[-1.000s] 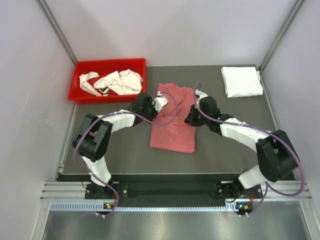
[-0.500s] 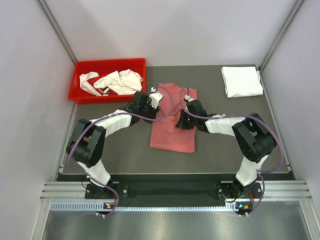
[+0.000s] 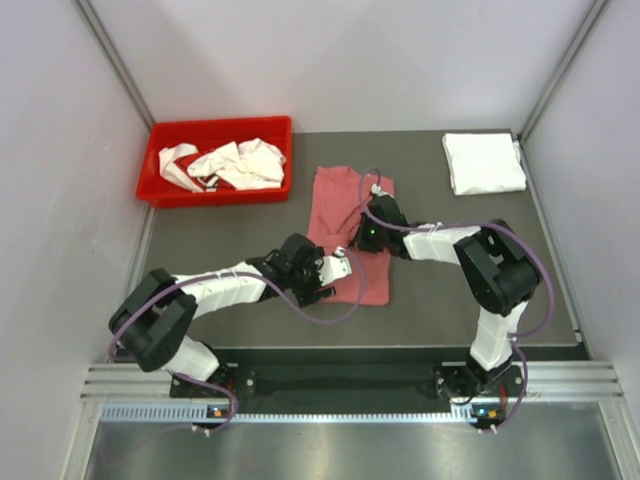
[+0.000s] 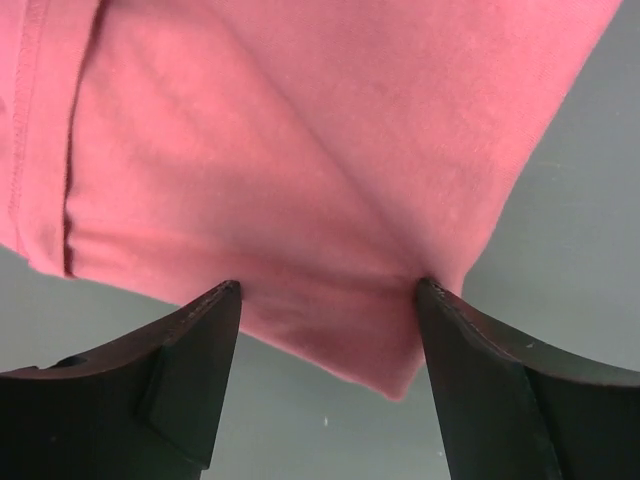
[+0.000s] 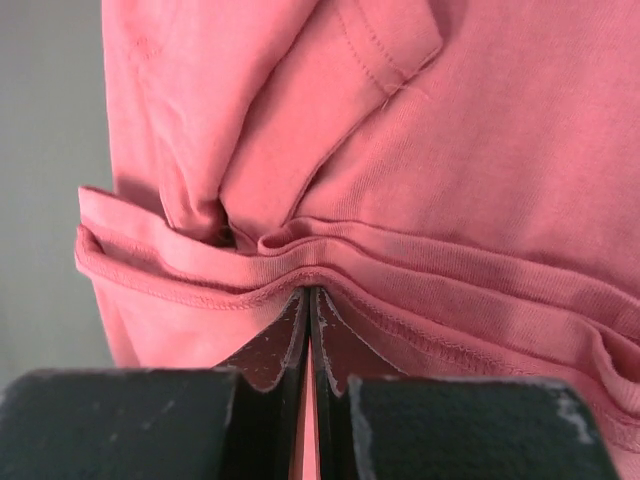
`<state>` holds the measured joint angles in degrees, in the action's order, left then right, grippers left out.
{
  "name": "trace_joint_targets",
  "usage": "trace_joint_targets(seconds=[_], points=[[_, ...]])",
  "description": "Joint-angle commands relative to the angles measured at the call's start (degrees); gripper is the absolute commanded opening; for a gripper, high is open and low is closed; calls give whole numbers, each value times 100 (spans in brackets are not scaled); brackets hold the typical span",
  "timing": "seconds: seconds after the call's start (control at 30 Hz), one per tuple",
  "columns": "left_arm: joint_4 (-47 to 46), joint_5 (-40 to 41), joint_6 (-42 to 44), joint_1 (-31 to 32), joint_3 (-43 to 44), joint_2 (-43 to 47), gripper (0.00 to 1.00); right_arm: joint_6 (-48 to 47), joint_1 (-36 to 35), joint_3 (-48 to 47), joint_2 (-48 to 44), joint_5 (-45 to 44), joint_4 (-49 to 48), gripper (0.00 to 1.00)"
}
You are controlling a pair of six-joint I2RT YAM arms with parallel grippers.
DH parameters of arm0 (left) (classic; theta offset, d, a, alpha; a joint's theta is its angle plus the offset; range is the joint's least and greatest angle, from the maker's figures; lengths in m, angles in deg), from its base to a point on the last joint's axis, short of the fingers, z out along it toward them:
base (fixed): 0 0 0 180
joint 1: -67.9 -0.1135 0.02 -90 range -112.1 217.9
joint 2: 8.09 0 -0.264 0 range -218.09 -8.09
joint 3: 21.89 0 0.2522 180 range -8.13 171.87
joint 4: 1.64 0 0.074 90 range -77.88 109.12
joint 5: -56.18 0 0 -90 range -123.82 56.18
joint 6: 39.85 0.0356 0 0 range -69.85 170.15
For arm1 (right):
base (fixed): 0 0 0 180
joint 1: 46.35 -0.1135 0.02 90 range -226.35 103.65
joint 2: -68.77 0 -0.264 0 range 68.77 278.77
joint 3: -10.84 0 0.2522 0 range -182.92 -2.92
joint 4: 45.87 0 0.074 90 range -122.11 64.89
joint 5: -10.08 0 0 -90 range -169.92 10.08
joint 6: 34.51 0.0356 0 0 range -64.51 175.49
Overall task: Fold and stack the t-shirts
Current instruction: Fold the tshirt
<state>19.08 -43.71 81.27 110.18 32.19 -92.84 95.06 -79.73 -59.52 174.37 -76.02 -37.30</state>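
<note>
A dusty pink t-shirt (image 3: 350,195) lies folded into a long strip mid-table. My left gripper (image 3: 336,272) hovers open at its near left edge. In the left wrist view the shirt's near corner (image 4: 395,380) lies flat between the spread fingers of that gripper (image 4: 328,292), ungripped. My right gripper (image 3: 368,236) is shut, resting on the shirt's middle. In the right wrist view its tips (image 5: 310,292) press against a ribbed, bunched hem (image 5: 420,265); whether any cloth is pinched does not show. A folded white t-shirt (image 3: 483,162) lies at the far right. Crumpled white t-shirts (image 3: 235,163) fill the bin.
The red plastic bin (image 3: 214,193) stands at the far left of the dark table mat (image 3: 220,240). Grey walls close in on both sides. Purple cables loop from both wrists over the pink shirt.
My left gripper opened and swung from the shirt's far left part down to its near left edge. My right gripper slid from the shirt's right edge onto its middle, staying shut.
</note>
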Motion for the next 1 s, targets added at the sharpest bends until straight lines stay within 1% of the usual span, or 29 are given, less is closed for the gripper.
trace_joint_targets(seconds=[0.0,0.1,0.17,0.2,0.27,0.37,0.43,0.5,0.53,0.63,0.67,0.73,0.83,0.97], points=[[-334,663,562,131,-287,-147,75,261,95,-325,66,-267,-333,0],[-415,796,650,210,-419,-165,67,341,148,-431,171,-364,-342,0],[-188,656,807,289,-524,-77,62,358,218,-597,302,-390,-263,0],[-99,490,869,368,-568,-33,62,350,253,-676,347,-529,-202,0],[59,409,975,412,-700,124,63,314,315,-921,444,-670,-18,0],[269,435,993,404,-692,248,65,148,447,-1229,418,-680,193,0],[341,462,932,412,-648,310,66,-106,491,-1344,269,-689,430,0],[394,453,818,412,-595,371,67,-300,491,-1380,-100,-724,693,0],[394,453,739,412,-578,380,67,-440,482,-1232,-423,-689,869,0],[350,453,642,395,-577,389,67,-425,430,-819,-873,-453,1203,0],[315,435,598,386,-604,398,67,-346,395,-400,-1110,-252,1196,0],[306,418,537,377,-621,389,67,-161,272,111,-1339,-92,1161,0],[244,391,431,369,-656,363,67,6,105,429,-1420,-13,1021,0],[236,374,334,368,-639,319,67,94,-36,430,-1148,93,933,0]])
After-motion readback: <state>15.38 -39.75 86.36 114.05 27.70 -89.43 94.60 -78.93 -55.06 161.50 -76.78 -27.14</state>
